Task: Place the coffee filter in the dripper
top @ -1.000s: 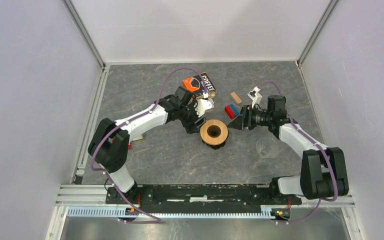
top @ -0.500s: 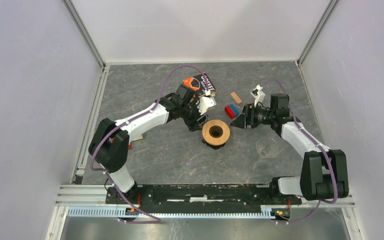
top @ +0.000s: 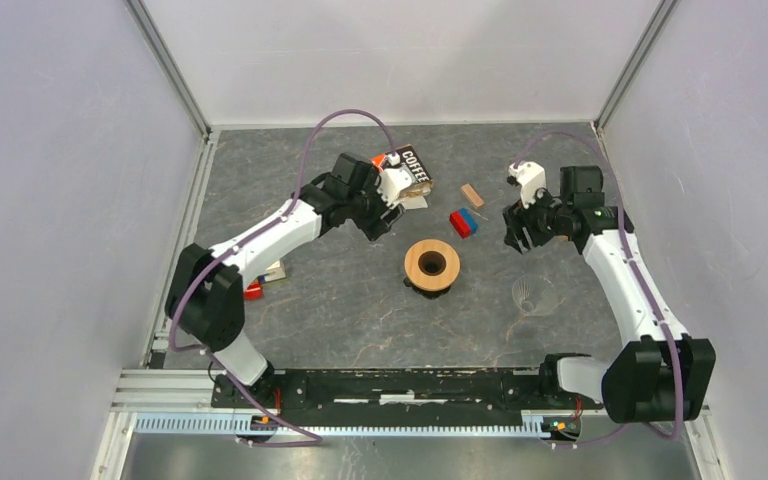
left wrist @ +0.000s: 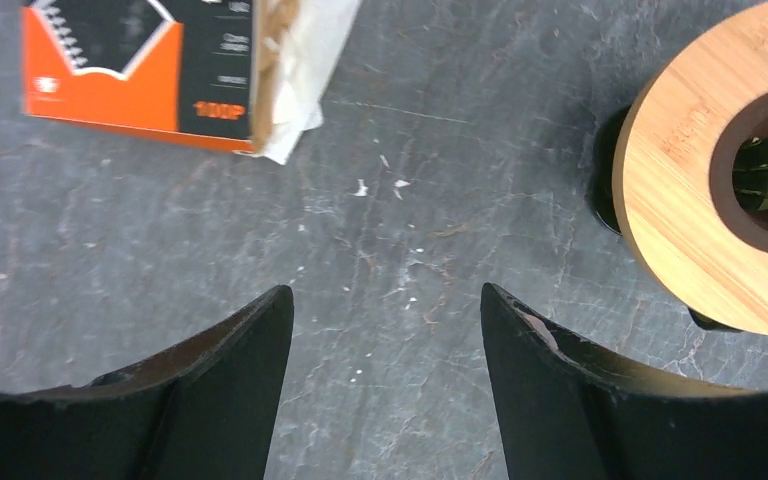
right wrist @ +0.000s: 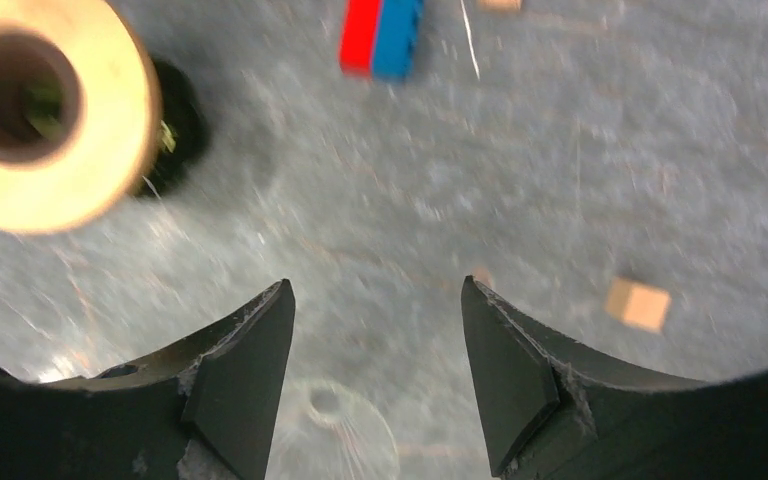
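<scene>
At the middle of the bench (top: 340, 300), the dripper (top: 431, 266) stood upright, its dark centre hole uncovered. Behind it and to the left lay the orange-and-black packet (top: 412, 168), and white paper, seemingly the coffee filter (left wrist: 305, 75), stuck out from its end. The left gripper (left wrist: 385, 295) hovered over bare bench between packet and dripper, jaws wide and holding nothing. The right gripper (right wrist: 375, 290) hung to the dripper's right, near a red-and-blue block (top: 464, 222), likewise wide and empty.
</scene>
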{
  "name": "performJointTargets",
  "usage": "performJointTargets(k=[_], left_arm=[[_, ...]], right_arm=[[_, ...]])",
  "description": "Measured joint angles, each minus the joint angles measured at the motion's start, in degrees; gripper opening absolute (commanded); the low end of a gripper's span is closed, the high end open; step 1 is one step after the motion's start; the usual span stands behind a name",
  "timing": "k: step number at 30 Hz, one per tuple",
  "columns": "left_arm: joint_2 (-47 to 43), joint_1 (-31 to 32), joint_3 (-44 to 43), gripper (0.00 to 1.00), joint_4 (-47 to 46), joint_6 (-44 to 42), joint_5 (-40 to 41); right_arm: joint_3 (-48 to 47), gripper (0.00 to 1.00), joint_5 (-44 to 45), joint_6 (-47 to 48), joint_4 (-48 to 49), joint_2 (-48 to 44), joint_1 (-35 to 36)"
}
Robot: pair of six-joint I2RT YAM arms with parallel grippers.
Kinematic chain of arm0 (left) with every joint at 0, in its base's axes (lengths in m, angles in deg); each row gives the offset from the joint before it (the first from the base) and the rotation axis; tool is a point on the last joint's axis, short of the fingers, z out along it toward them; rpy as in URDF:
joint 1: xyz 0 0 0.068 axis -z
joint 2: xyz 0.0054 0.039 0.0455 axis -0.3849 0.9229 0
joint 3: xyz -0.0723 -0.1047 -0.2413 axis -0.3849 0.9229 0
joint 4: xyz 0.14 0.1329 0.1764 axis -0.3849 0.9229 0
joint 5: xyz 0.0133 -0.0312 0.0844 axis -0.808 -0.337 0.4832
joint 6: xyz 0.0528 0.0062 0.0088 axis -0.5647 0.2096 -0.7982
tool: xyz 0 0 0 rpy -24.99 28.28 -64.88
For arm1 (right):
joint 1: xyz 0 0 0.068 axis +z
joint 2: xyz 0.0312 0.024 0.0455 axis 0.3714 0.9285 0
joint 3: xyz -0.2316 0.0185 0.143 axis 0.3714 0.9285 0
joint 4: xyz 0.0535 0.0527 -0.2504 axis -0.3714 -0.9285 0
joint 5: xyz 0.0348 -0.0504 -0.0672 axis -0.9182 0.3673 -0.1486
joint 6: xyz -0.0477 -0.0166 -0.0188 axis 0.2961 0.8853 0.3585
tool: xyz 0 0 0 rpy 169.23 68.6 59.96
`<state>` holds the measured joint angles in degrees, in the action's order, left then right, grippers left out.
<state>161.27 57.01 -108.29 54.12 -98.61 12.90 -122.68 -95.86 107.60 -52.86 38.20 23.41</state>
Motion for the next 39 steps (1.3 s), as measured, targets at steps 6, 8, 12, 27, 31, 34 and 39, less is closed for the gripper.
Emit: performJointTargets(k=[6, 8, 12, 27, 31, 34, 39], left_arm=[[-4.9, -0.66, 0.0, 0.75, -0.24, 0.0, 0.7], [-5.92, -0.59, 0.02, 0.75, -0.31, 0.0, 0.7], [-7.26, -0.52, 0.15, 0.75, -0.42, 0.0, 0.72], [-9.16, -0.52, 1.07, 0.75, -0.57, -0.02, 0.94], [-9.94, -0.52, 1.09, 0.75, -0.57, -0.02, 1.03], [-10.62, -0.52, 1.09, 0.75, -0.57, -0.04, 1.16], [-11.5, -0.52, 1.07, 0.75, -0.31, 0.0, 0.55]], right_arm=[[1.62, 0.65, 9.9, 11.47, -11.13, -1.73, -2.32], [2.8, 0.64, 11.96, 13.79, -13.38, -1.75, -3.45], [4.74, 0.6, 14.21, 17.31, -16.76, -1.66, -5.62], [8.79, 0.23, 11.23, 22.71, -19.17, 3.23, -10.75], [7.58, 0.0, 8.59, 22.1, -21.14, 4.26, -11.17], [4.33, 0.0, 6.69, 22.16, -23.69, 4.44, -11.06], [-6.43, 0.0, 3.54, 21.59, -27.21, 6.51, -11.26]])
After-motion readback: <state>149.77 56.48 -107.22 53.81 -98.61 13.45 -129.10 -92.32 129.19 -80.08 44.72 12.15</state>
